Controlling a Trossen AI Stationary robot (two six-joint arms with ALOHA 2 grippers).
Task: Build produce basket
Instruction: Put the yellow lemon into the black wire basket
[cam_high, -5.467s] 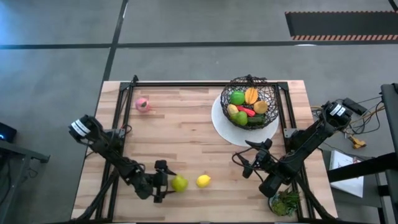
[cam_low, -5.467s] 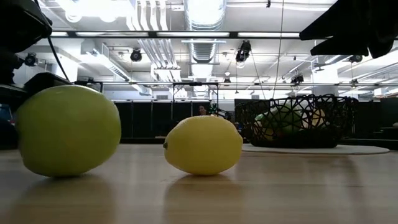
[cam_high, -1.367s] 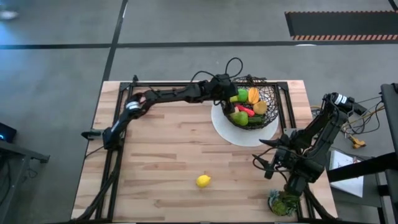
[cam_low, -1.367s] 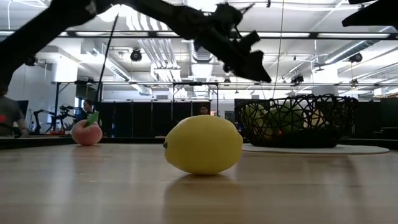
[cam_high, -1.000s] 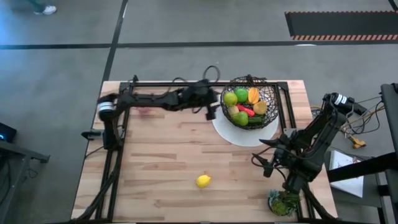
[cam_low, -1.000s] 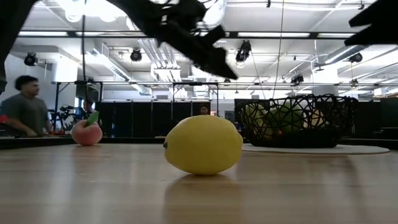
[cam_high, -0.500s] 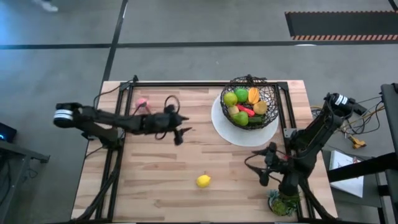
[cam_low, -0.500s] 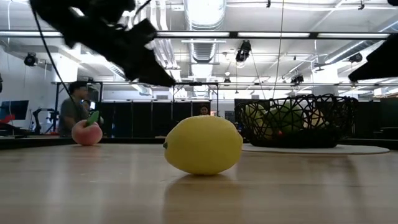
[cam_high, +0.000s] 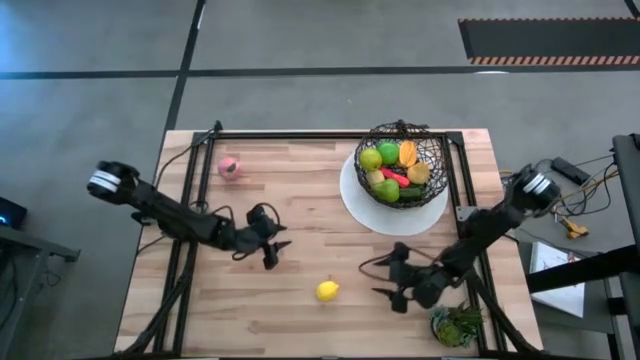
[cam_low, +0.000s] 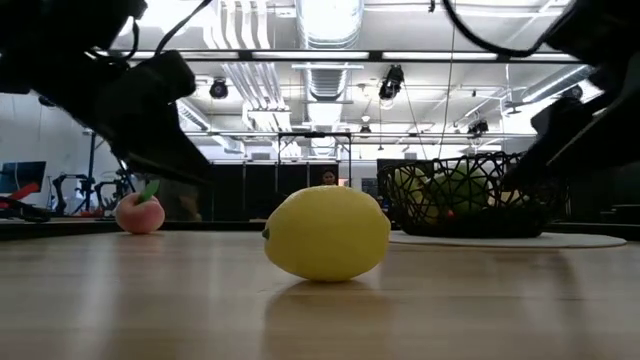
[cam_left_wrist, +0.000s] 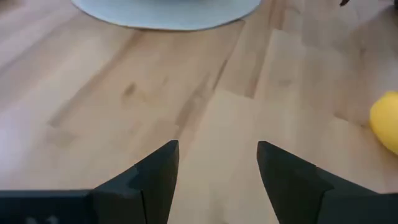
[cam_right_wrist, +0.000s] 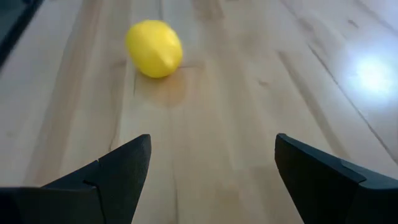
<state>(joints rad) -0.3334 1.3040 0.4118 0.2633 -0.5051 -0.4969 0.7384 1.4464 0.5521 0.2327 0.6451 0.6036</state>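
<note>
The dark wire basket (cam_high: 402, 160) stands on a white round plate (cam_high: 362, 212) at the table's far right and holds several fruits. A yellow lemon (cam_high: 327, 291) lies on the table near the front, also in the low view (cam_low: 326, 233) and the right wrist view (cam_right_wrist: 154, 48). A pink peach (cam_high: 229, 167) lies at the far left. My left gripper (cam_high: 276, 250) is open and empty over the table's middle left, left of and farther back than the lemon. My right gripper (cam_high: 387, 284) is open and empty, low, just right of the lemon.
A leafy green tuft (cam_high: 457, 325) lies at the table's front right corner beside my right arm. Bare wood lies between the lemon and the plate. The black frame rails run along the table's left, far and right edges.
My left gripper, empty, has drawn back from the basket toward the table's left and near edge and has come lower. My right gripper has gone left and down toward the lemon. The lemon, peach and basket have stayed put.
</note>
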